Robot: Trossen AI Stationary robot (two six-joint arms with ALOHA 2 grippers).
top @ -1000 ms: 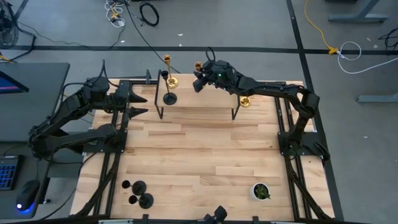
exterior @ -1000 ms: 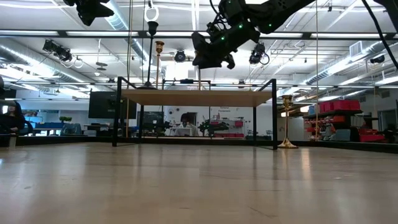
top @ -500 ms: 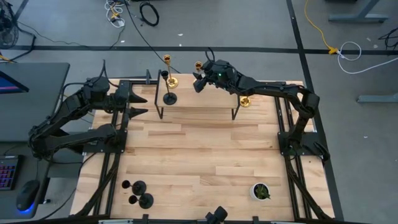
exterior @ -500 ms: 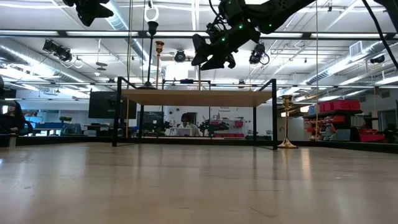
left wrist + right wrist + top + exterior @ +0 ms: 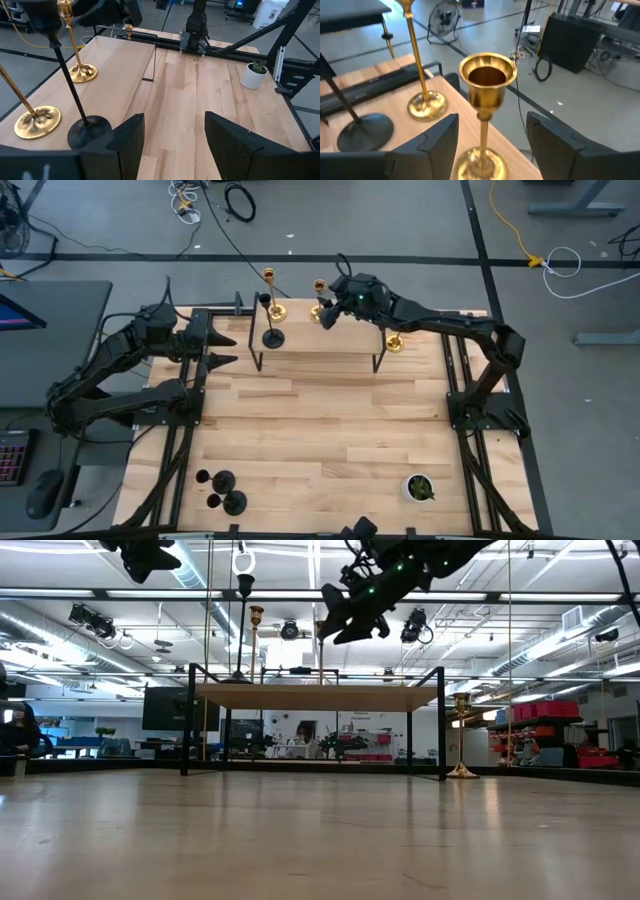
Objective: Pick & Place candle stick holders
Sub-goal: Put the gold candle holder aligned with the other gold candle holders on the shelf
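**Gold holder stands free on the shelf's far edge**

The right gripper (image 5: pixel 325 311) hangs with fingers spread around, not touching, a gold candle stick holder (image 5: pixel 484 107) upright on the raised shelf (image 5: pixel 315 340). The left gripper (image 5: pixel 228 348) waits, fingers apart, at the table's left edge.

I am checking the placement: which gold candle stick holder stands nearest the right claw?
The gold holder directly before the open right claw, on the small raised shelf.

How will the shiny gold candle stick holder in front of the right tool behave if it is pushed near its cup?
The shiny gold candle stick holder would probably tip, not slide: its stem is tall and thin over a small round base. It looks like stiff metal, unlikely to bend. Its polished surface may be slippery for the open right tool.
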